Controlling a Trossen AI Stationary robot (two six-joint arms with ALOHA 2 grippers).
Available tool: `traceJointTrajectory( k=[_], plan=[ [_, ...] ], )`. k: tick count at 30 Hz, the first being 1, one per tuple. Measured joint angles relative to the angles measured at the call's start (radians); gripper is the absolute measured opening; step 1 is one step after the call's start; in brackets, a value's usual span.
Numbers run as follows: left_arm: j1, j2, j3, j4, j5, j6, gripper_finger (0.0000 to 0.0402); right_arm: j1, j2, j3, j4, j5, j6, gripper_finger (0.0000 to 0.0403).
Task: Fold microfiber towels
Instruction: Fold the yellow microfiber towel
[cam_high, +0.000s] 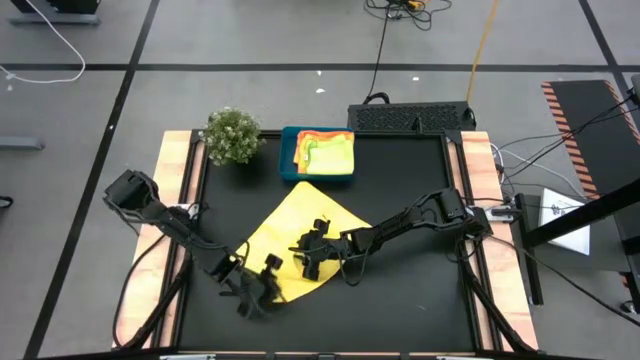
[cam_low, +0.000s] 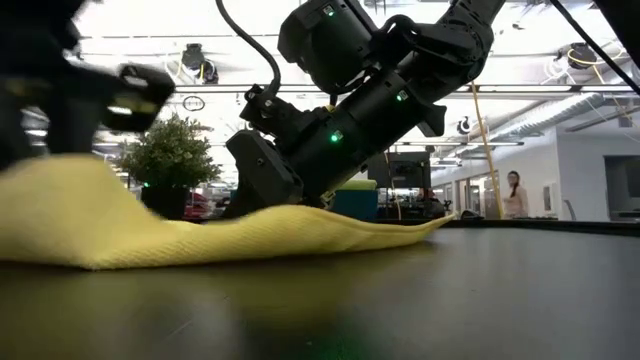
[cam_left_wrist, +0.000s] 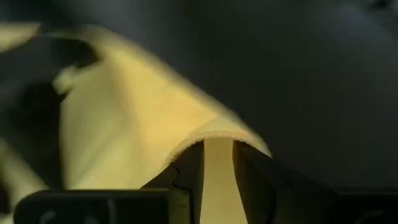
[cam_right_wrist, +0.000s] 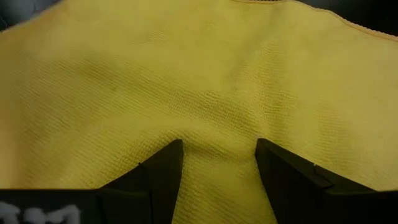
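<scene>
Yellow microfiber towel (cam_high: 300, 232) lies spread on the black worktop (cam_high: 420, 300), set like a diamond with one corner pointing at the blue tray (cam_high: 290, 160) at the far edge — that tray holds more towels (cam_high: 328, 152), orange-yellow with a lime green one among them. Beside the tray stands a small green plant (cam_high: 232, 134).

Both arms are down on the spread towel. The left gripper (cam_left_wrist: 217, 163) is at its near corner, jaws pinched shut on a raised fold of the yellow cloth, which runs up between the fingers (cam_left_wrist: 186, 168) in the left wrist view. The right gripper (cam_right_wrist: 219, 158) rests on the middle of the towel, jaws parted — the fingers (cam_right_wrist: 165, 168) press down into the fabric with a strip of cloth showing between them, nothing clamped. In the low view the towel's near edge lifts off the worktop under the left arm.
</scene>
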Motion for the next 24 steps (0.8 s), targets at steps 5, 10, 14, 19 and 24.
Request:
traceJointTrajectory(
  k=[5, 10, 14, 19, 24],
  plan=[
    [-0.09, 0.0, 0.0, 0.108, 0.094, 0.092, 0.0088, 0.0, 0.0, 0.0, 0.0, 0.0, 0.002, 0.0199],
    [-0.162, 0.0, 0.0, 0.146, 0.158, 0.15, 0.0088, 0.0, 0.0, 0.0, 0.0, 0.001, 0.002, 0.0199],
    [-0.187, 0.0, 0.0, 0.149, 0.148, 0.163, 0.0088, 0.0, 0.0, 0.0, 0.0, 0.001, 0.003, 0.0199],
    [-0.181, -0.012, 0.0, 0.068, 0.041, 0.139, 0.0088, 0.0, 0.0, 0.0, 0.0, 0.003, 0.003, 0.0199],
    [-0.158, -0.044, 0.0, 0.043, -0.004, 0.131, 0.0088, 0.0, 0.0, 0.0, 0.002, 0.003, 0.001, 0.0199]
  ],
)
